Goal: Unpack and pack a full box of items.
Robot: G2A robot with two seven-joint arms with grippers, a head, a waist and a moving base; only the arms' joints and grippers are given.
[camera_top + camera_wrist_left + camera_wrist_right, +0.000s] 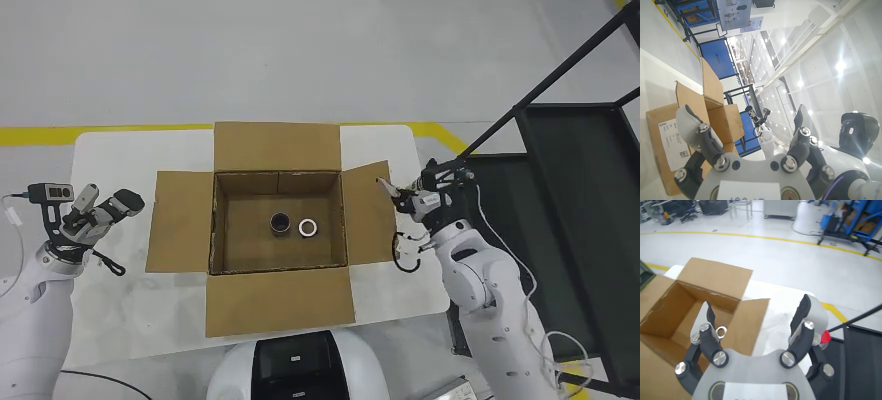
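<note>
Cardboard box (pixel 245 250) – stands at the middle of the table (pixel 120 160), all four flaps folded out. The far flap reaches the table's far edge and the near flap its near edge. A printed label (pixel 676 140) sits on the left outer wall.

Contents: two small items on the box floor, just beside each other, slightly toward the right wall. One is a dark cylinder (pixel 280 222) standing upright; the other is a white roll (pixel 309 228) lying flat with its hole facing up. The rest of the floor is bare cardboard.

Left gripper (pixel 743 111): at the table's left edge, well apart from the box, fingers spread wide with nothing between them.

Right gripper (pixel 756 303): at the table's right edge, just beside the right flap, pointed toward the box opening. Its fingers are also spread wide and hold nothing.

Handling assessment – both items look small, rigid and light. The cylinder should be taken from above, across its side wall. The roll offers little height, so a pinch across its outer rim, or one finger through the hole, appears safest. The box walls are deep, so a straight-down approach is advised to avoid catching the rim. The corrugated flaps will bend if pressed.
</note>
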